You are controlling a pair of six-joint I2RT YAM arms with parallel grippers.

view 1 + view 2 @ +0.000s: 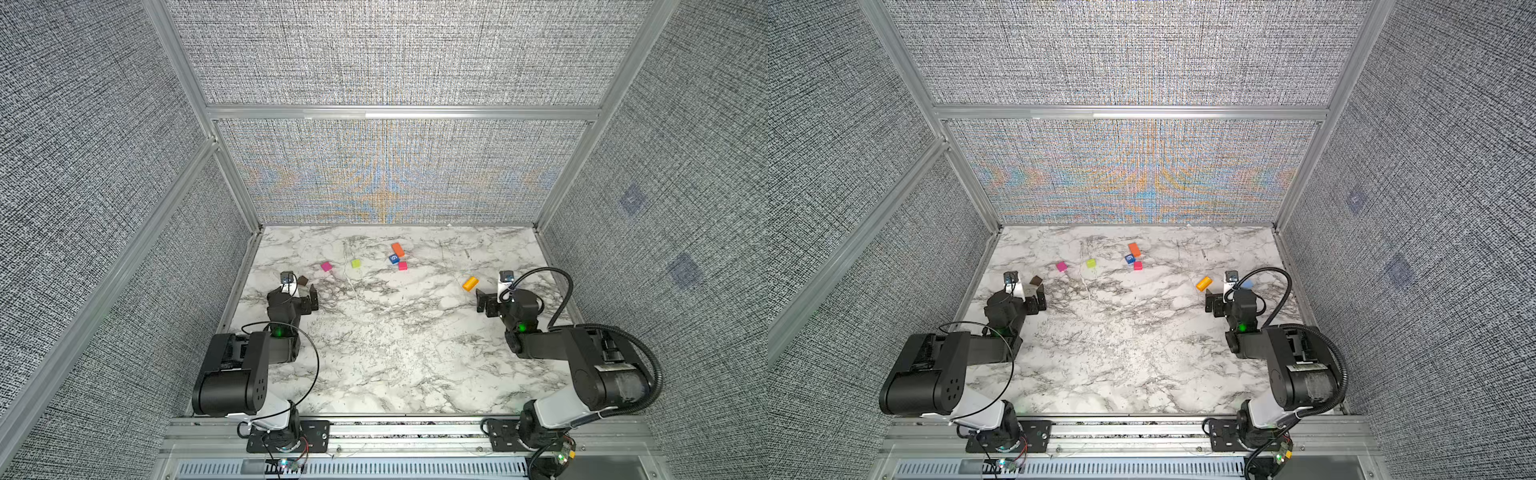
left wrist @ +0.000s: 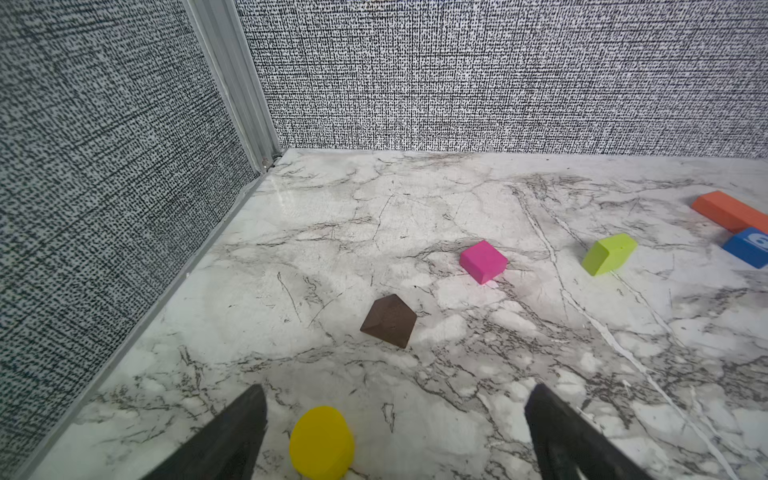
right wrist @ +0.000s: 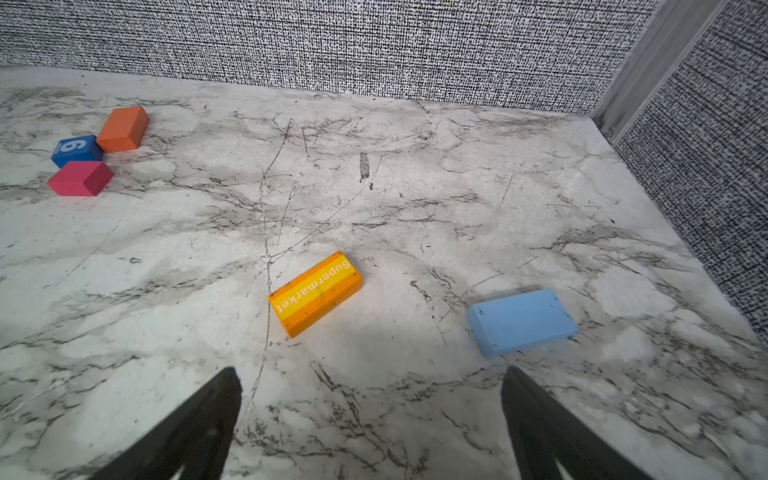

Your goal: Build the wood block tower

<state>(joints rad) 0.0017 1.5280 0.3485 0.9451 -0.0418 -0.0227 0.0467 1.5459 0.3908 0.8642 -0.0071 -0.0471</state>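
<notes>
Wood blocks (image 1: pixel 1130 258) are lying scattered across the marble surface (image 1: pixel 395 357), each one sitting directly on the marble. Toward the back wall (image 1: pixel 395 174), an orange brick (image 1: pixel 397 249), a blue cube (image 1: pixel 394 259) bearing a white number and a red block (image 1: pixel 402 266) are huddling close together, the blue one lying between the other two. To their left in both top views, a lime block (image 1: pixel 355 263) and a magenta cube (image 1: pixel 326 266) are sitting apart from each other. A brown block (image 1: pixel 302 281) is resting near the left edge, just beyond the left hand (image 2: pixel 397 388), whose fingers are standing spread wide and gripping nothing. In the left wrist view a yellow round piece (image 2: pixel 322 442) is lying on the marble between those fingers, nearer to one of them, and whether it is touching that finger I cannot tell. On the right side, a yellow-orange brick (image 1: pixel 470 283) printed with "Supermarket" is lying flat ahead of the right hand (image 3: pixel 370 370), and a light blue brick (image 3: pixel 521 322) is lying flat beside it, nearer the right wall (image 3: pixel 706 166). The right hand is also hovering with its fingers spread wide, holding nothing, and both bricks are sitting clear of its fingertips.
</notes>
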